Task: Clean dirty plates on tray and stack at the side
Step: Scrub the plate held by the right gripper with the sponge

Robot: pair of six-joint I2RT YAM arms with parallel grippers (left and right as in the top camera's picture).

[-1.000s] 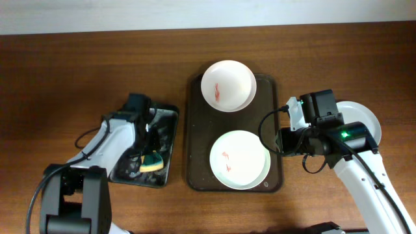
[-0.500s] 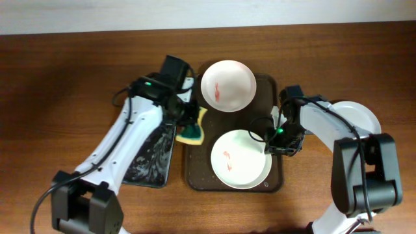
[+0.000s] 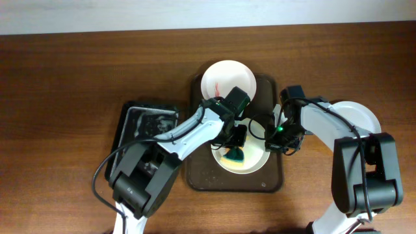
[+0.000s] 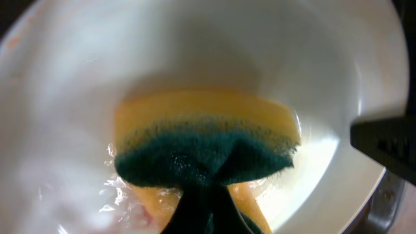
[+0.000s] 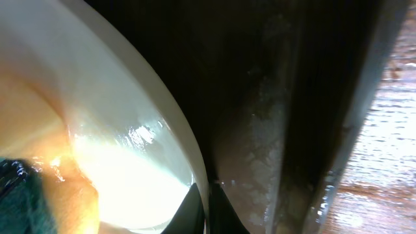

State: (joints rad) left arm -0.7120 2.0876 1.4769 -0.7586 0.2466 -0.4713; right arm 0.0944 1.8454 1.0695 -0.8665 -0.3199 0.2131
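The dark brown tray (image 3: 195,136) holds two white plates. The far plate (image 3: 220,79) has a red smear. My left gripper (image 3: 235,142) is shut on the green-yellow sponge (image 3: 234,155) and presses it into the near plate (image 3: 255,162). In the left wrist view the sponge (image 4: 201,140) lies on the wet plate (image 4: 71,78) below the gripper (image 4: 205,218). My right gripper (image 3: 273,133) is shut on the near plate's right rim; the right wrist view shows the fingers (image 5: 207,203) pinching that rim (image 5: 140,114). A third plate (image 3: 365,117) lies on the table, right of the tray.
A smaller black tray (image 3: 140,120), wet inside, stands left of the brown tray. My left arm crosses over it and over the brown tray's left rim. The brown tray's floor (image 5: 260,104) and rim lie right of the held plate, then bare wood (image 5: 398,169).
My left arm has carried the sponge from the black tray rightward into the near plate. My right gripper came in from the right and closed on that plate's rim.
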